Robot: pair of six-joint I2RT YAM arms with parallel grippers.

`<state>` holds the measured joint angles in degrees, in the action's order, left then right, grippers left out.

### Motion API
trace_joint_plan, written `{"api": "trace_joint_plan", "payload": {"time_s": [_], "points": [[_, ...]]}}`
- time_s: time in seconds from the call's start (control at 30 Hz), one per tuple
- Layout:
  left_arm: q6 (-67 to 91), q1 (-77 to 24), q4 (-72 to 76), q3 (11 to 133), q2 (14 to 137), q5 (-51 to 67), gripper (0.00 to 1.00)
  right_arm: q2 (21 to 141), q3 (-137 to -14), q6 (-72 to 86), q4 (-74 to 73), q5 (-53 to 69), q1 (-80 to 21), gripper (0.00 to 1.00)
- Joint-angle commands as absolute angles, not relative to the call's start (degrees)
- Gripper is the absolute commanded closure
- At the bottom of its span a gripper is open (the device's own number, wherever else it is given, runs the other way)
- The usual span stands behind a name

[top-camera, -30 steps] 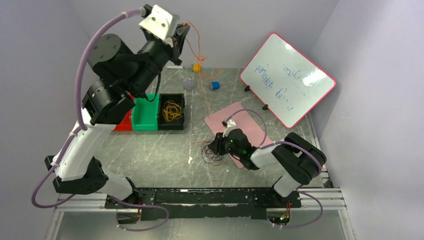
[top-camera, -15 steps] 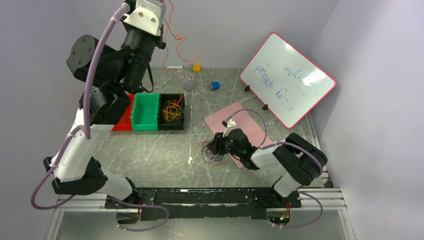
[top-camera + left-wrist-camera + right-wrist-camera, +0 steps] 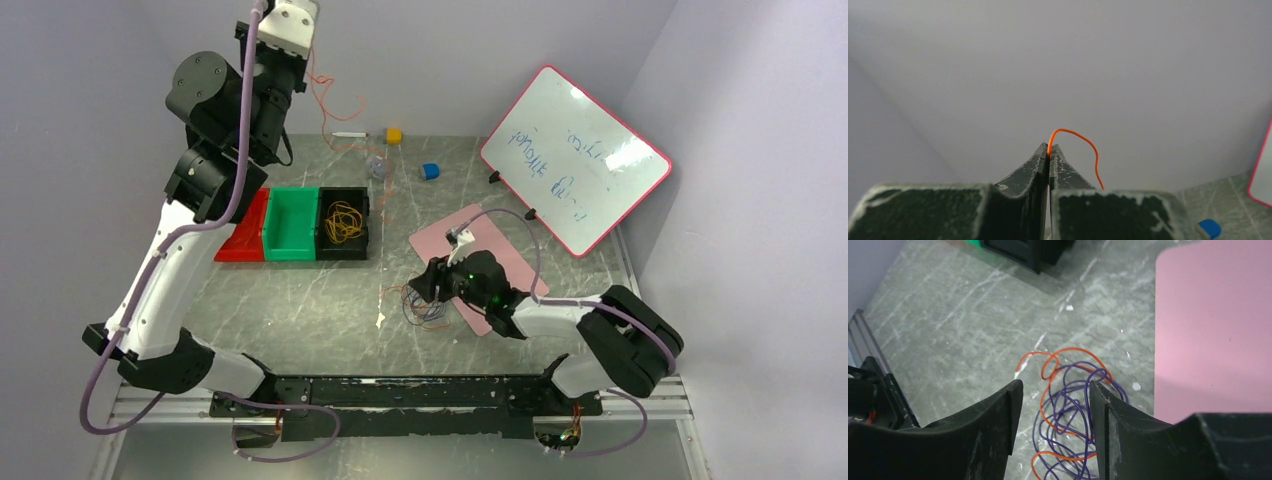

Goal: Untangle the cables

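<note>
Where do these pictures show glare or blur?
Top external: glare washes out part of the whiteboard. Left wrist: the orange cable is crisp against a blank, evenly lit wall. Right wrist: the tangled cables are sharp, and the close fingers loom large.

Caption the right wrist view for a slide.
Open right tool poised over tangled orange and purple cables beside the pink mat.

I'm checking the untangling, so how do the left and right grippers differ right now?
The left gripper is raised high by the back wall; the right gripper sits low over the table. The left gripper is shut on an orange cable; the right gripper is open above the cable tangle. Both have dark fingers.
</note>
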<state>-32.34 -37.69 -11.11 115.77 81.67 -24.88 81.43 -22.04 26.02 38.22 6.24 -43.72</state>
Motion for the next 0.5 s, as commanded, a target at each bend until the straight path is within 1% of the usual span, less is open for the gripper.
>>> {"api": "trace_joint_plan", "payload": {"time_s": [0.0, 0.27, 0.47], "points": [[-26.31, -31.29, -13.99, 114.35, 79.73, -21.19, 0.93, 77.58, -24.5, 23.8, 36.37, 6.77, -43.96, 0.44], [-20.04, -21.44, -16.17, 108.99, 77.82, -20.06, 0.93, 73.51, -27.78, 23.23, 32.51, 5.83, -43.99, 0.41], [-14.48, -10.53, -19.0, 107.29, 77.44, -15.52, 0.93, 72.31, -30.19, 22.97, 30.24, 6.14, -43.93, 0.41]]}}
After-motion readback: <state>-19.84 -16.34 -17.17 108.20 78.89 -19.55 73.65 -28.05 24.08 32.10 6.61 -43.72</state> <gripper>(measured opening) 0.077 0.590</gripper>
